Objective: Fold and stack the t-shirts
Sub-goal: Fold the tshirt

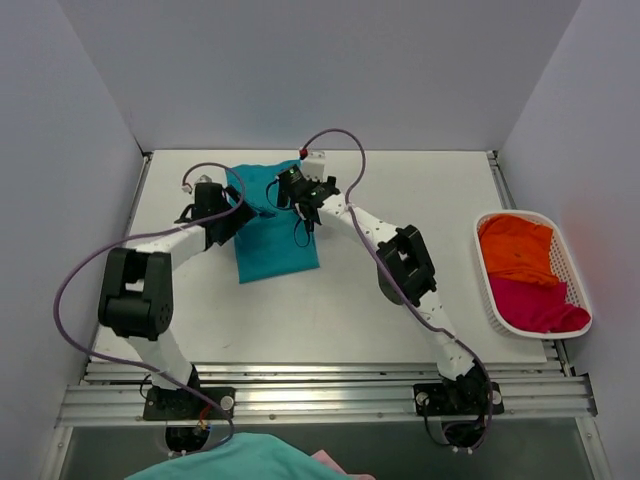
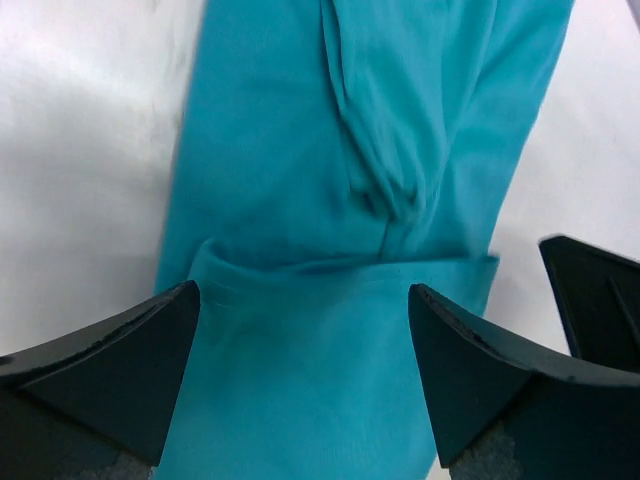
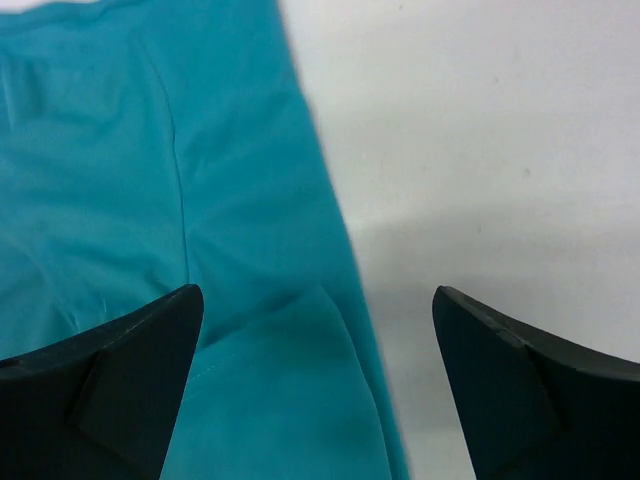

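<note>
Nearest to you, below the rail [image 1: 330,400] with both arm bases, some teal and pink fabric [image 1: 240,462] pokes into the top view; can't tell what it is. The white table [image 1: 400,190] starts past the rail. At its right edge is a white basket [image 1: 564,264], with an orange t-shirt [image 1: 515,250] in the far half and a magenta t-shirt [image 1: 535,305] in the near half, the two touching. The teal t-shirt [image 1: 278,245] is left of centre toward the far side, well apart from the basket. Its near part lies flat as a rough rectangle and its far end is spread out, with a few creases. Both arms reach over that far end. Left gripper [image 2: 303,291]: jaws wide apart, gripping nothing, both fingers over the cloth. A folded hem edge runs across between them, with a pinched crease beyond it. Right gripper [image 3: 318,292]: also wide open and holding nothing. It straddles the shirt's side edge, one finger over cloth and the other over bare table. You can't tell from the wrist views whether any fingertip actually touches the fabric.
</note>
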`<action>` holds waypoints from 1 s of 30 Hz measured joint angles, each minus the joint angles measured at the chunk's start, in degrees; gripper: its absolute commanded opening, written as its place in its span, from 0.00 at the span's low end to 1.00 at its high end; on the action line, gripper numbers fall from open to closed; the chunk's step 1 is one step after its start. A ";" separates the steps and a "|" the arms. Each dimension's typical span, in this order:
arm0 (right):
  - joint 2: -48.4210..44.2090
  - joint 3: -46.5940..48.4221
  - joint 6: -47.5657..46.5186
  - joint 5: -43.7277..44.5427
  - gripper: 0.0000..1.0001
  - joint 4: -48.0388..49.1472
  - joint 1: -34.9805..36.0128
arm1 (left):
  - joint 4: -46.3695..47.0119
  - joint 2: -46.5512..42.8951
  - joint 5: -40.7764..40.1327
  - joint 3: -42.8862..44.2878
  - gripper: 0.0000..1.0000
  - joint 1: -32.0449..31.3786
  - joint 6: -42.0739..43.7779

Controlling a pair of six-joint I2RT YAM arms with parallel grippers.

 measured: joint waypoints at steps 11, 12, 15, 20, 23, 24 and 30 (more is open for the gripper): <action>-5.22 -4.28 -5.01 -2.80 1.00 4.42 -6.43 | -1.20 8.76 6.88 16.59 0.94 7.06 3.30; -8.22 -8.66 -4.83 -2.86 1.00 5.97 -6.25 | -1.70 6.64 6.86 16.22 0.94 7.02 3.58; -15.78 -19.47 -3.61 -2.86 1.00 8.74 -5.57 | -1.73 -1.46 5.53 12.00 0.94 6.40 4.24; -26.80 -40.76 -0.42 -4.15 1.00 17.92 -4.68 | -0.90 -18.64 0.52 -2.29 0.94 2.05 3.65; -30.60 -52.87 1.53 -6.47 1.00 24.30 -4.44 | -0.55 -24.44 -2.56 -11.72 0.94 -3.02 2.10; -31.28 -56.28 2.23 -7.21 1.00 25.75 -4.44 | -0.79 -25.18 -3.19 -14.73 0.94 -4.83 1.40; -32.17 -64.74 5.22 -11.63 1.00 34.34 -4.09 | -0.22 -26.08 -7.28 -28.04 0.94 -9.31 -2.69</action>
